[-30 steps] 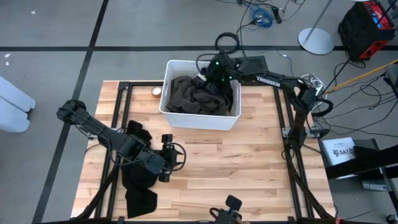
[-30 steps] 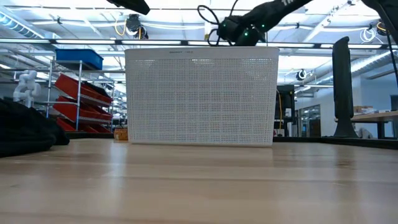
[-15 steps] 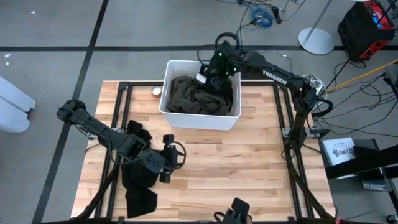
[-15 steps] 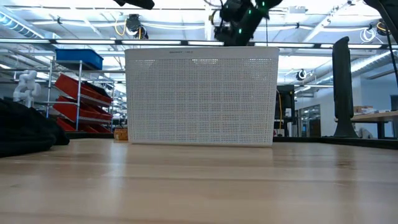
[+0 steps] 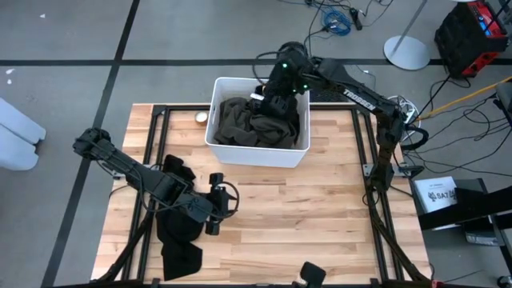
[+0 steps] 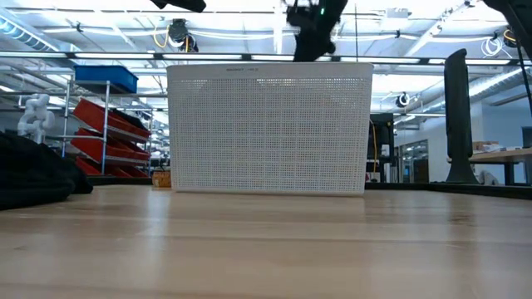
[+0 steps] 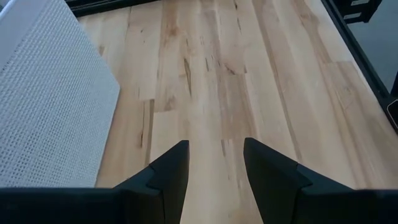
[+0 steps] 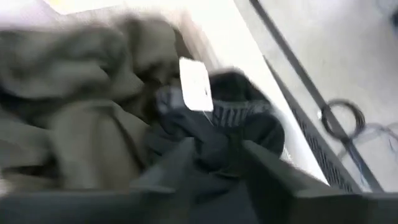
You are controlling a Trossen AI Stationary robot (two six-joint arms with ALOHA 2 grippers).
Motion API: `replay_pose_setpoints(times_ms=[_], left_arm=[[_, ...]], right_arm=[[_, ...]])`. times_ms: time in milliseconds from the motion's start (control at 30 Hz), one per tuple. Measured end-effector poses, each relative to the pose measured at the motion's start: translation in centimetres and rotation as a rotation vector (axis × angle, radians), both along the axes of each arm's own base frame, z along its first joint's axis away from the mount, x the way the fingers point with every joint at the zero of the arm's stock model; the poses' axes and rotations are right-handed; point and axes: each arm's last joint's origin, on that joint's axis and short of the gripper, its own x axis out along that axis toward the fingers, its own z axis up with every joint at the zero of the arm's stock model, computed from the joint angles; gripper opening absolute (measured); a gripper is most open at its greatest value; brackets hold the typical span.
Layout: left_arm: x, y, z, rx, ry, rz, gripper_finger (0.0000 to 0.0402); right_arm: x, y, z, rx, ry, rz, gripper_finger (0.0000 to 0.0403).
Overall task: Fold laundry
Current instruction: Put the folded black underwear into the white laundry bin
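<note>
Laundry (image 8: 81, 112) lies in bin (image 5: 220, 152) under right pincer (image 8: 214, 152) closing on black garment (image 8: 230, 121)

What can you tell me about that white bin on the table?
The white bin is a rectangular plastic tub with finely perforated walls and an open top. It stands upright at the far middle of the wooden table. A dark olive-grey garment and a black garment fill it. The right end effector hangs over its far side.
</note>
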Motion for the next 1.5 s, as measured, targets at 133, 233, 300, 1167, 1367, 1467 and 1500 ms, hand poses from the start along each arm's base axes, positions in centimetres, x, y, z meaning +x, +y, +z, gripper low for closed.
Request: replay_pose_setpoints(times_ms=[133,233,300,1167,1367,1467,1500], left_arm=[[0.0,0.0,0.0,-0.005,0.000,0.004,0.0163],[0.0,0.0,0.0,-0.005,0.000,0.004,0.0163],[0.0,0.0,0.0,-0.010,0.000,0.008,0.0163],[-0.4,-0.8,-0.1,-0.110,0.035,-0.032,0.0164],[-0.4,-0.8,-0.1,-0.110,0.035,-0.032,0.0164],[-0.4,-0.8,-0.1,-0.110,0.035,-0.031,0.0164],[-0.4,-0.8,-0.1,-0.110,0.035,-0.031,0.0164]], right_arm=[[1.3,-1.0,-3.4,0.025,0.087,-0.042,0.0017],[2.3,-1.9,-6.2,-0.021,0.168,-0.165,0.0007],[2.8,-2.4,-8.2,-0.009,0.222,-0.201,0.0002],[-1.2,-2.4,-11.6,-0.052,0.747,-0.343,0.0000],[-1.6,-3.4,-11.5,-0.051,0.705,-0.381,0.0000],[-1.8,-4.2,-11.6,-0.054,0.687,-0.404,0.0000],[-1.9,-4.4,-11.6,-0.059,0.679,-0.413,0.0000]])
